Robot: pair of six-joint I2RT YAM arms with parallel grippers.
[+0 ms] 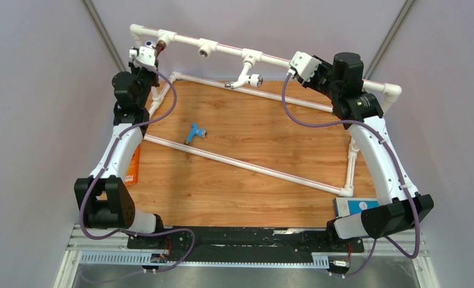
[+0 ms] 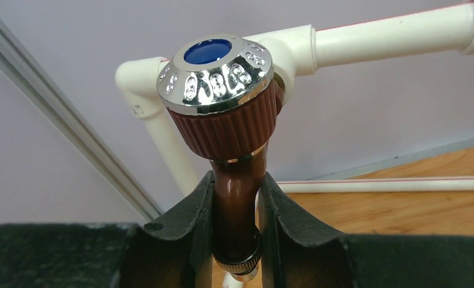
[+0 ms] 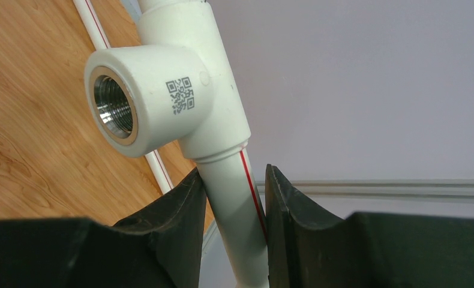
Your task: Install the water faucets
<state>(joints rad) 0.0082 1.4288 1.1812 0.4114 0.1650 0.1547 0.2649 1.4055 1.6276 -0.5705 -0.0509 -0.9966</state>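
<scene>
The left gripper (image 2: 236, 198), nearly closed, clamps the dark brown faucet (image 2: 222, 129) at the 11 o'clock corner of the pipe frame (image 2: 372, 36). The right gripper (image 3: 233, 192), likewise narrow, pinches the frame's pipe at 1 o'clock. The light blue faucet (image 1: 194, 132) lies on the table (image 1: 252, 168) toward 10 o'clock.

White pipe frame (image 1: 246, 164) rings the wooden tabletop (image 1: 252, 198) — orange item (image 1: 134, 169) at left edge.
</scene>
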